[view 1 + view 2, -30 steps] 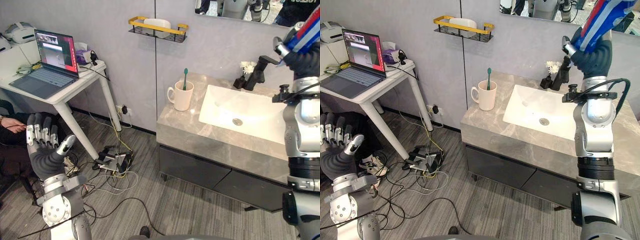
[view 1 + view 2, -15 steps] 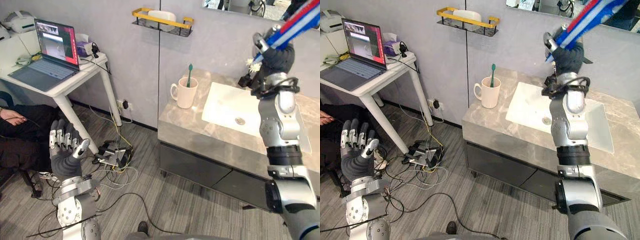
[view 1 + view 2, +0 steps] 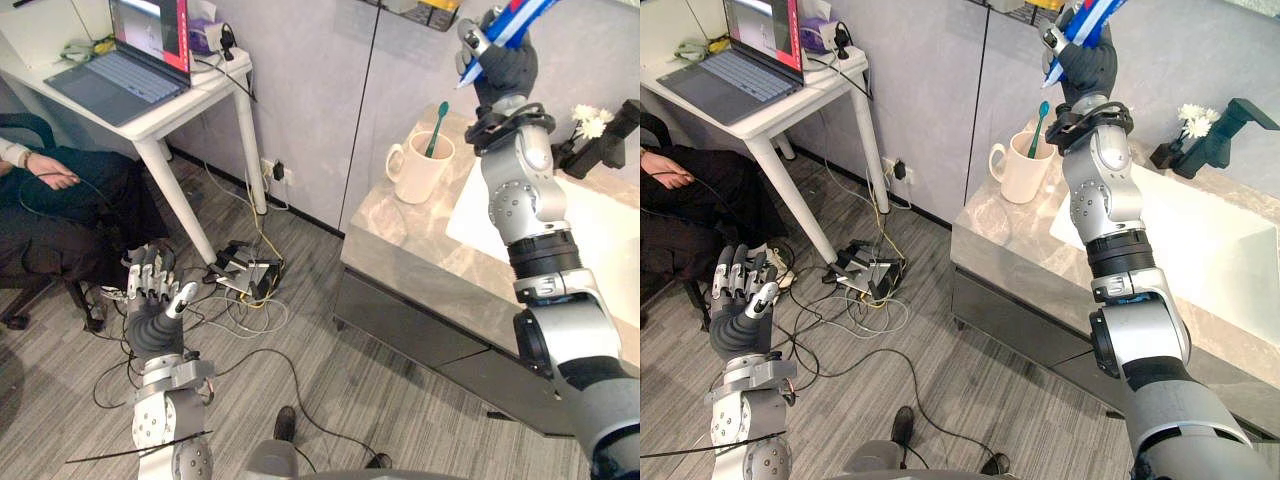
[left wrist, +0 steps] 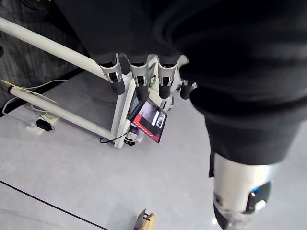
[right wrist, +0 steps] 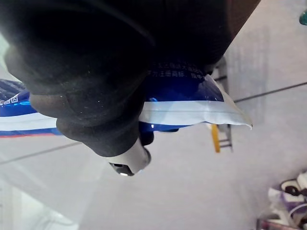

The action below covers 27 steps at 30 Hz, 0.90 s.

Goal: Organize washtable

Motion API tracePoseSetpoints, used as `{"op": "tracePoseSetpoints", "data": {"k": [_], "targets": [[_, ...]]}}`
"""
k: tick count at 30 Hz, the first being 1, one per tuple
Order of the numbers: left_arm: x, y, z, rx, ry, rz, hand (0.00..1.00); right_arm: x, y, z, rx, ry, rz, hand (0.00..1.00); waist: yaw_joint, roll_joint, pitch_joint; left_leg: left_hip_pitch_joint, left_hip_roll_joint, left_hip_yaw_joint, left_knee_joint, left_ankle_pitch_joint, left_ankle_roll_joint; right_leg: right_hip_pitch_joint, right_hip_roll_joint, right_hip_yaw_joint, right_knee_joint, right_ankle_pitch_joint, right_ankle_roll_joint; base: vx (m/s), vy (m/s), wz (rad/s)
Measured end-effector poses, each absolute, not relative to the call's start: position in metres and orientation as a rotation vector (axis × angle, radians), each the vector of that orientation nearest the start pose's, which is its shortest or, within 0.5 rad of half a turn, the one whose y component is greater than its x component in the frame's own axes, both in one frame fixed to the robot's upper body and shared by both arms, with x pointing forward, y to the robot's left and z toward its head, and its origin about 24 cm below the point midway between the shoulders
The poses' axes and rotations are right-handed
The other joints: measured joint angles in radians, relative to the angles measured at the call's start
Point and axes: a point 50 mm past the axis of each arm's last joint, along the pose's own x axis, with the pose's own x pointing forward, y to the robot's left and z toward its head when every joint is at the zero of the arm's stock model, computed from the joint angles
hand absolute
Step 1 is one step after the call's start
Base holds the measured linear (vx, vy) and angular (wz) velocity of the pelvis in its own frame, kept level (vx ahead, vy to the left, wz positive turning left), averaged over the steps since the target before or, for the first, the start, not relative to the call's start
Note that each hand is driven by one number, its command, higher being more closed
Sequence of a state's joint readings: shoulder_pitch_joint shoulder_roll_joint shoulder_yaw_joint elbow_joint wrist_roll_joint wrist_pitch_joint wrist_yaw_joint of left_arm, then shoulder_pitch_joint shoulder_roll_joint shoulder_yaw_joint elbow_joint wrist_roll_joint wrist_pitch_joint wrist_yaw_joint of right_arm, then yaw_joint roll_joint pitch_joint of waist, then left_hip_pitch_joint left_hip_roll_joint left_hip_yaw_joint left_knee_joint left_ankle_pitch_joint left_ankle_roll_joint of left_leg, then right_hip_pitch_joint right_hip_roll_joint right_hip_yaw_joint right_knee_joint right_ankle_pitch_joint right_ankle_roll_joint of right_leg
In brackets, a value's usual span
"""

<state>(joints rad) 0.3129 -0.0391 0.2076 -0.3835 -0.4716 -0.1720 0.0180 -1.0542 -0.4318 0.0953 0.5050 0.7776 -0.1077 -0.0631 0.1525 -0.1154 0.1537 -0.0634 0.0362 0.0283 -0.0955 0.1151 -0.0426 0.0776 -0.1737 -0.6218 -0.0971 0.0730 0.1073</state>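
Where the right hand (image 3: 497,62) is held high against the wall, its fingers are curled tight round the blue plastic bag (image 3: 512,15), above the white mug (image 3: 418,172). A green toothbrush (image 3: 437,115) stands in the mug. Mug on the grey washtable (image 3: 400,255), beside the sink (image 3: 1210,250). Black faucet (image 3: 1225,130) and white flowers (image 3: 1192,117) behind the sink. Left hand (image 3: 152,300) low over the floor (image 3: 330,400), fingers straight, holding nothing.

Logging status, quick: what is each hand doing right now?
Left hand: open, holding nothing.
Right hand: shut on the blue bag.
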Motion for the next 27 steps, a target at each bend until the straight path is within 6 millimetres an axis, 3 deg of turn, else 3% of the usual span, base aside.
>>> {"op": "tracePoseSetpoints", "data": {"k": [22,27], "targets": [[0.179,0.217,0.073,-0.41,-0.277,0.349,0.0,0.385,-0.171,0.287,0.282,-0.562,0.131,1.0,-0.029,-0.001,0.042,-0.022,0.001,0.027,0.001,0.002,0.002,-0.044,-0.006,0.024,0.014,0.0,0.0,0.01,0.008,-0.03],[0.179,0.216,0.072,-0.417,-0.275,0.352,0.0,0.386,-0.176,0.271,0.27,-0.523,0.107,1.0,-0.03,0.0,0.043,-0.024,0.002,0.029,0.001,0.002,0.002,-0.048,-0.006,0.026,0.016,0.0,0.0,0.0,0.003,-0.01]]}}
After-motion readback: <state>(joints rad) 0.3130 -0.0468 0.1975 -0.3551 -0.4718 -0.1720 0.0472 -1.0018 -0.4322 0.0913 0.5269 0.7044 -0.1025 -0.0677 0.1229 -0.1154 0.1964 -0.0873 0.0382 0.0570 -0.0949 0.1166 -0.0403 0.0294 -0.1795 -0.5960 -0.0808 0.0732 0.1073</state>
